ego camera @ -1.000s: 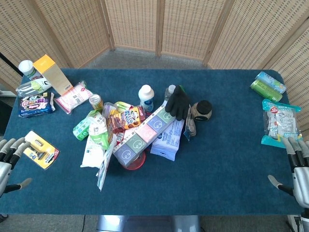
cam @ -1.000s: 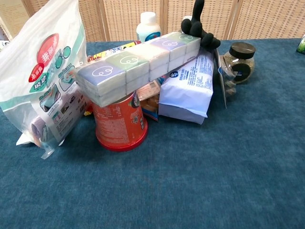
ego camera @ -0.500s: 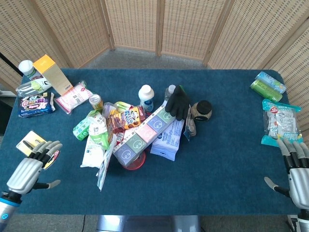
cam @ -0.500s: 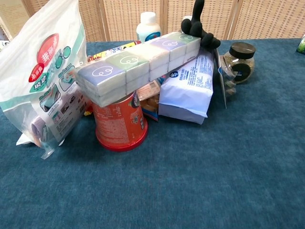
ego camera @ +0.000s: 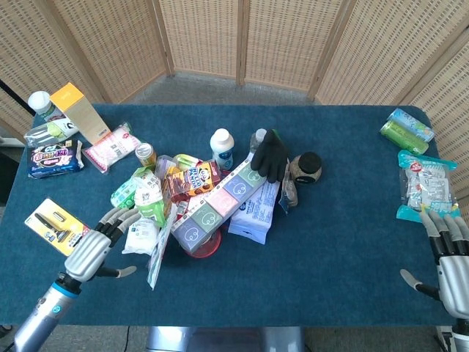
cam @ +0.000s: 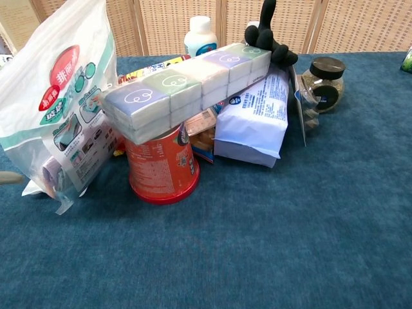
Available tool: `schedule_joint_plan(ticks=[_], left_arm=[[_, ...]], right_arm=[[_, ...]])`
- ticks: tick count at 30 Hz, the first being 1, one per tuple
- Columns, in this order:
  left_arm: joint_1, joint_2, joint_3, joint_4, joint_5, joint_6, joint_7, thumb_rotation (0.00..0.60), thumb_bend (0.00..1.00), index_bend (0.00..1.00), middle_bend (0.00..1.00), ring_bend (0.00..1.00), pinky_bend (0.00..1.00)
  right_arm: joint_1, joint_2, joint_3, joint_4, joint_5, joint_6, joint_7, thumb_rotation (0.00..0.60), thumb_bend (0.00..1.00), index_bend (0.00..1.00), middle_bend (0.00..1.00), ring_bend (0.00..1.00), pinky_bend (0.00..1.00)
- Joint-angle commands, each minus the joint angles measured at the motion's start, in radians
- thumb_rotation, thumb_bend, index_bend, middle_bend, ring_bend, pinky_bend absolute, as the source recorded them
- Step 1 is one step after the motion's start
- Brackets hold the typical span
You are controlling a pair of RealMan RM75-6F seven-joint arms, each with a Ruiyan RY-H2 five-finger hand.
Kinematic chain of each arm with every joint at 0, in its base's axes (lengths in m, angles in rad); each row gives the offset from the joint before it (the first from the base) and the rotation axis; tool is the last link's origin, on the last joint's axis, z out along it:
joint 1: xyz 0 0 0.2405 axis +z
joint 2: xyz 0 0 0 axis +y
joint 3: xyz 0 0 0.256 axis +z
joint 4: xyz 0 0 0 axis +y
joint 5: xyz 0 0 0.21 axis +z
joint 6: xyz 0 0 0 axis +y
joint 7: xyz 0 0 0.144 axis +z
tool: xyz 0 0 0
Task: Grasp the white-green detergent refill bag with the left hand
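Since the earlier frames the left hand [ego camera: 89, 253] had swung in from the table's left edge toward the central pile, its fingers spread and holding nothing, fingertips just short of the white-green detergent refill bag [ego camera: 144, 220] lying at the pile's left side. Just right of the bag, a flat clear packet [ego camera: 158, 253] leaned against it, with a red cup [cam: 161, 166] carrying a long tissue pack [cam: 187, 87] beyond, and a yellow card [ego camera: 57, 226] lay left of the hand. At the table's right edge, the right hand [ego camera: 448, 260] rested with fingers apart and empty.
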Motion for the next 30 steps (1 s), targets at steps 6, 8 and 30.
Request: schedule_joint_plan(ticks=[6,8,30], left_arm=[[-0.086,-0.112,-0.033,0.073,-0.037,-0.084,-0.024,0.6,0.0,0.0,0.0,0.0,0.0],[-0.106,-0.142,-0.041,0.092,-0.043,-0.099,-0.028,0.6,0.0,0.0,0.0,0.0,0.0],[-0.136,-0.253,-0.089,0.165,-0.093,0.0,0.1,0.6,0.07,0.98,1.0,1.0,1.0]], right_arm=[[-0.004,0.004,0.0,-0.007,-0.01,0.011,-0.001,0.6,0.0,0.0,0.0,0.0,0.0],[-0.005,0.005,0.0,-0.007,-0.011,0.014,0.0,0.6,0.0,0.0,0.0,0.0,0.0],[-0.013,0.016,-0.004,-0.018,-0.04,0.032,0.019,0.6,0.0,0.0,0.0,0.0,0.0]])
